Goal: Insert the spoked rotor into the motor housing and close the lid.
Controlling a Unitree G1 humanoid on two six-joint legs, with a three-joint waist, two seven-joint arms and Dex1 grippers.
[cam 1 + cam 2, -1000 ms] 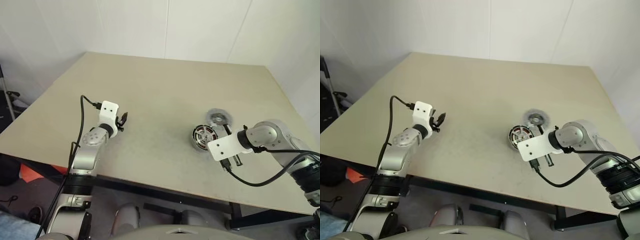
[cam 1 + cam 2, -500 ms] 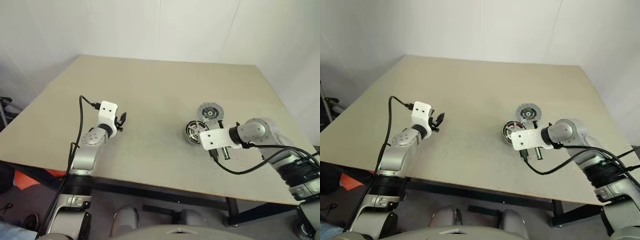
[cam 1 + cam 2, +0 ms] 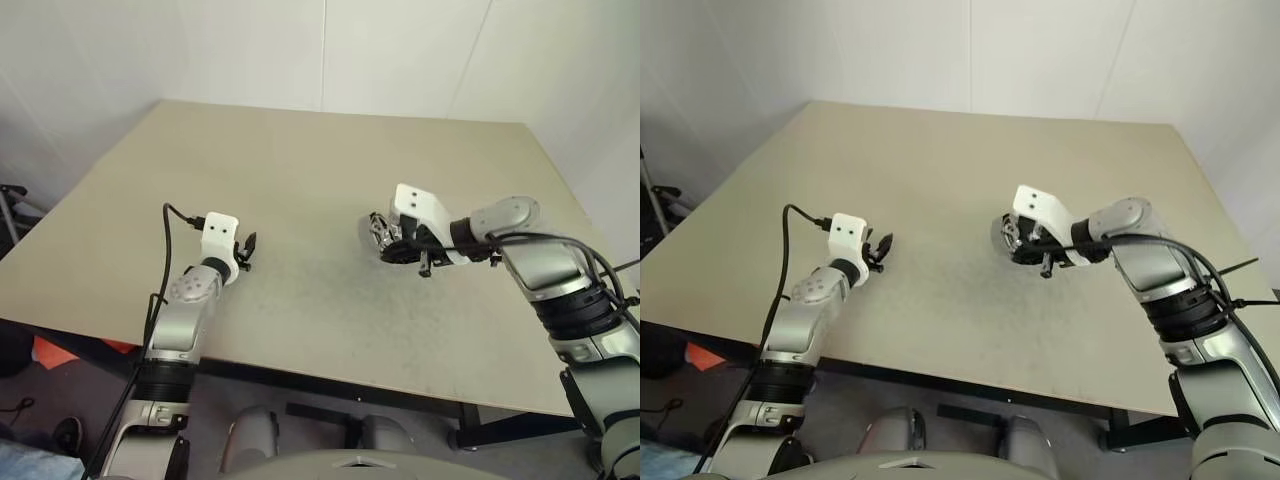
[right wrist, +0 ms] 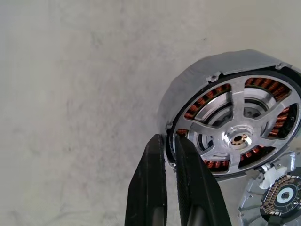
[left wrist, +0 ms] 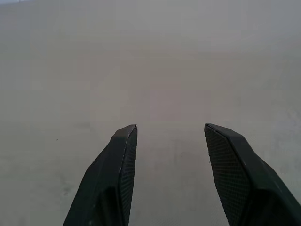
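With the right gripper [image 4: 170, 155] nipped shut on the motor housing [image 4: 221, 70] rim, I see the spoked rotor [image 4: 237, 136] already seated; lid [image 4: 277, 200] lies beside. Left gripper [image 5: 170, 141] half open, empty. Next: release, fetch lid.

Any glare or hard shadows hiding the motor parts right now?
Right wrist view: motor housing evenly lit, copper windings readable, only mild sheen on the spoked rotor. Left eye view: soft light across the table, no hard shadows. Left wrist view: table evenly lit, no glare.
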